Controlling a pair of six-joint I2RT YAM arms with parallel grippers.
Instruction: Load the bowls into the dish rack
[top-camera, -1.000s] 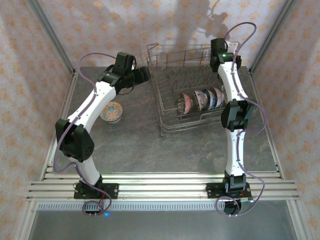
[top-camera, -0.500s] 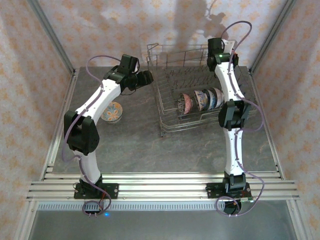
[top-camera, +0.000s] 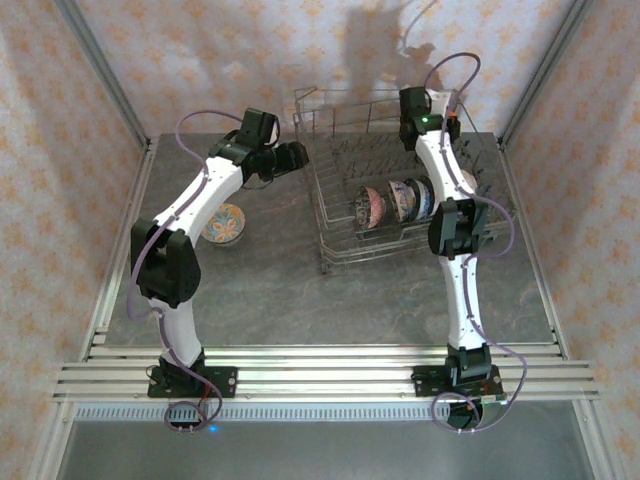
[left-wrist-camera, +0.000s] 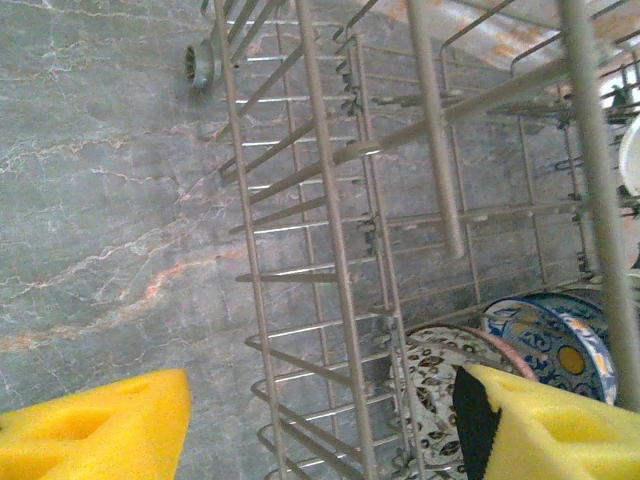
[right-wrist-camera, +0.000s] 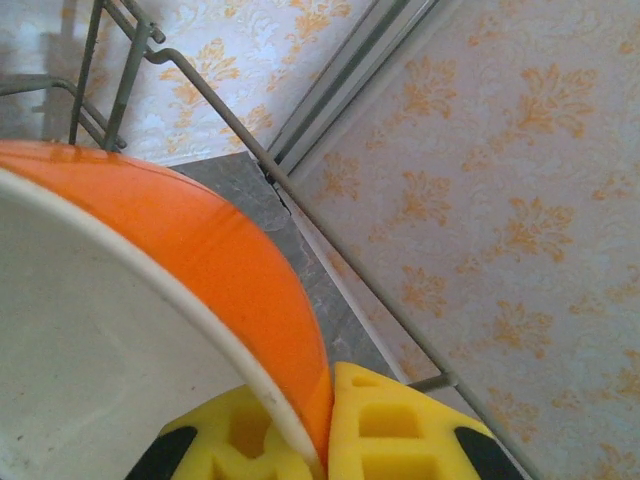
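Note:
The dish rack (top-camera: 345, 160) of grey wire stands at the back right of the table. Three patterned bowls (top-camera: 400, 200) stand on edge in its front row. A floral bowl (left-wrist-camera: 440, 375) and a blue-and-white one (left-wrist-camera: 550, 340) show through the rack's wires (left-wrist-camera: 335, 250). Another patterned bowl (top-camera: 222, 223) lies on the table at the left. My left gripper (top-camera: 290, 156) hovers open by the rack's left wall, its yellow fingers (left-wrist-camera: 90, 430) wide apart and empty. My right gripper (right-wrist-camera: 325, 445) is shut on the rim of an orange bowl (right-wrist-camera: 210, 260) with a white inside, above the rack's back edge.
The table (top-camera: 270, 290) is grey marble, with wallpapered walls and metal corner posts (top-camera: 105, 70) close around it. A round foot (left-wrist-camera: 200, 65) sits at the rack's corner. An aluminium rail (top-camera: 320, 370) runs along the near edge by the arm bases.
My right wrist has swung left along the rack's back edge with the orange bowl. My left arm has shifted its gripper slightly toward the rack's left wall.

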